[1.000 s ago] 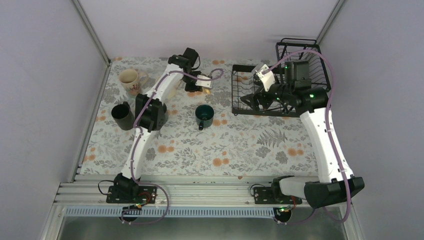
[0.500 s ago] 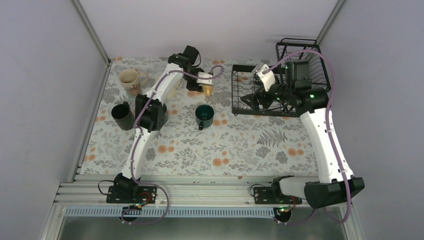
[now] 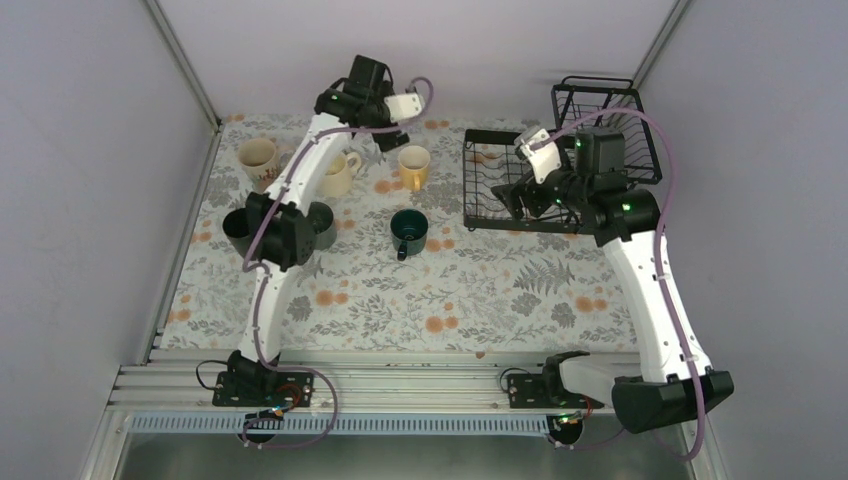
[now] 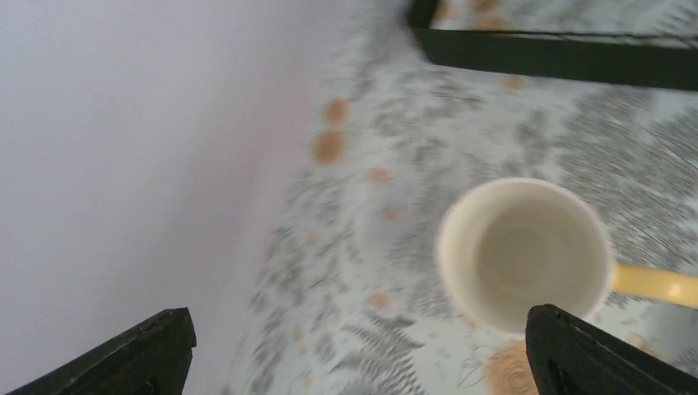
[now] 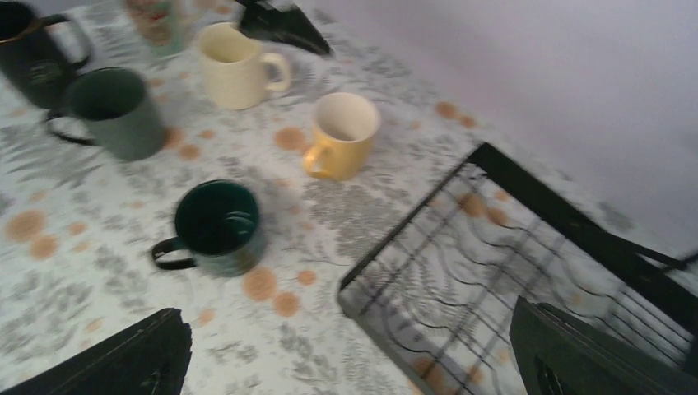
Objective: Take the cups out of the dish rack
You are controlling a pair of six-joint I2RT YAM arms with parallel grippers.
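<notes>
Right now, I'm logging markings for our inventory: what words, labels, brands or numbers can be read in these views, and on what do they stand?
No text can be read in any view.
On the black mug: a small pale mark on its side, too blurred to read.
On the printed cream mug: a reddish pattern, too small to tell whether it holds letters.
On the yellow mug and the dish rack: no lettering shows.

Overhead view down on whole table, wrist views closer, angled, all sharing yellow mug
</notes>
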